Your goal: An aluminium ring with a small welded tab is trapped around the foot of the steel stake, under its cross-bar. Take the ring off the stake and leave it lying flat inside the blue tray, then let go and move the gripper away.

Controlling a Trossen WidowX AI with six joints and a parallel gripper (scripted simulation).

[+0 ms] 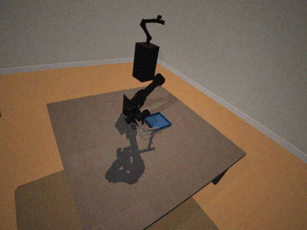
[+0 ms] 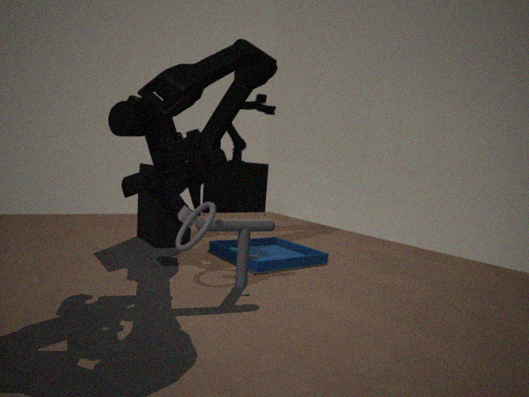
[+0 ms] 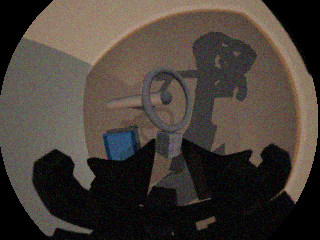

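Note:
My gripper [image 1: 140, 123] [image 2: 188, 210] [image 3: 168, 142] is shut on the small tab of the grey ring [image 1: 138, 131] [image 2: 213, 211] [image 3: 188, 100]. The ring stands steeply tilted in the air, beside the free end of the stake's cross-bar [image 1: 154, 128] [image 2: 256, 225] [image 3: 125, 102]. The bar's end shows through the ring's opening. The ring's near strand crosses in front of the bar, so the ring appears off it, just beyond the tip; contact cannot be told. The stake's post [image 1: 150, 141] [image 2: 242, 260] is upright. The blue tray [image 1: 164, 126] [image 2: 294, 264] lies flat behind the stake, with no ring in it.
The brown table [image 1: 193, 153] [image 2: 363, 324] [image 3: 250, 110] carries the arm's dark shadow. The cross-bar reaches out sideways at about the ring's height, between the ring and part of the tray in the exterior view. A black block [image 1: 145, 62] [image 2: 239, 188] with a thin dark arm stands farther back.

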